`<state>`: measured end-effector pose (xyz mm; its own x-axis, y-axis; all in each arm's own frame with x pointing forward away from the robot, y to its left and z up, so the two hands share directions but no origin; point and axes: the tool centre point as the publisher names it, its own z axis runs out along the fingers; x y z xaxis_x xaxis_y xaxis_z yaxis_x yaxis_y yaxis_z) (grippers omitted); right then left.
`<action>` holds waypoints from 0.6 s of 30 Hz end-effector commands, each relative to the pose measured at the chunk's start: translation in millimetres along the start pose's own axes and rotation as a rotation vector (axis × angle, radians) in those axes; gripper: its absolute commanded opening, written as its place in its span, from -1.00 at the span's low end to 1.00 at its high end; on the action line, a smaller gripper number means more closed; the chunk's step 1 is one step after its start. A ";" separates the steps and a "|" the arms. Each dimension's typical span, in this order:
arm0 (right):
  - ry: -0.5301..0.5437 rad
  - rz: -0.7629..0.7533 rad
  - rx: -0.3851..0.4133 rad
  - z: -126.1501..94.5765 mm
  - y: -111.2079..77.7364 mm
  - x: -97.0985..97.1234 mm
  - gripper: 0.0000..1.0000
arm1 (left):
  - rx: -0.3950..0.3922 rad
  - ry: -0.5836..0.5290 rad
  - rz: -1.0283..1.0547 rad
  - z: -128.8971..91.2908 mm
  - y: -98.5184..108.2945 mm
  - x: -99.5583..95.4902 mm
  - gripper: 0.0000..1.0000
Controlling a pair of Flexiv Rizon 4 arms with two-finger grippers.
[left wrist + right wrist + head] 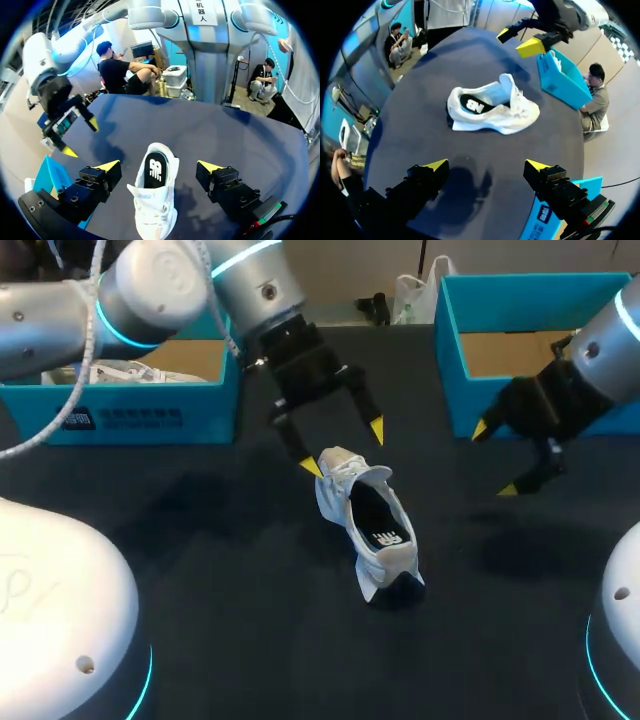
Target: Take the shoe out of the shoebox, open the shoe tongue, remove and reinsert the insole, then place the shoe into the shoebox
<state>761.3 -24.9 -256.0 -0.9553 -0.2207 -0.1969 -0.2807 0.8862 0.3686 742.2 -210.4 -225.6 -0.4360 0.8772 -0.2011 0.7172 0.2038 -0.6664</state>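
Note:
A white shoe lies on the dark table, its tongue pulled back and a black insole with a white logo showing inside. My left gripper hangs open just above the shoe's toe end. In the left wrist view the shoe sits between the spread fingers of my left gripper, touching neither. My right gripper stands open to the right of the shoe, apart from it. From the right wrist the shoe lies ahead of my open right gripper, upright on its sole.
A blue shoebox at the back left holds another white shoe. A second blue box stands at the back right, behind my right arm. White arm bases fill both front corners.

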 end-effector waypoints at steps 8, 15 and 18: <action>0.085 -0.019 0.031 -42.1 -7.3 -13.9 1.00 | -0.001 0.097 -0.001 -1.4 1.0 -3.5 1.00; 0.074 -0.003 0.029 -67.4 -10.7 -18.4 1.00 | -0.059 0.123 -0.055 0.9 12.0 -1.8 1.00; 0.074 -0.003 0.029 -67.4 -10.7 -18.4 1.00 | -0.107 0.136 -0.093 2.4 18.2 -7.6 1.00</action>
<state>777.6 -57.4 -195.7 -0.9593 -0.2523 -0.1272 -0.2812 0.8957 0.3444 756.1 -207.1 -239.2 -0.4265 0.9018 -0.0694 0.7324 0.2993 -0.6116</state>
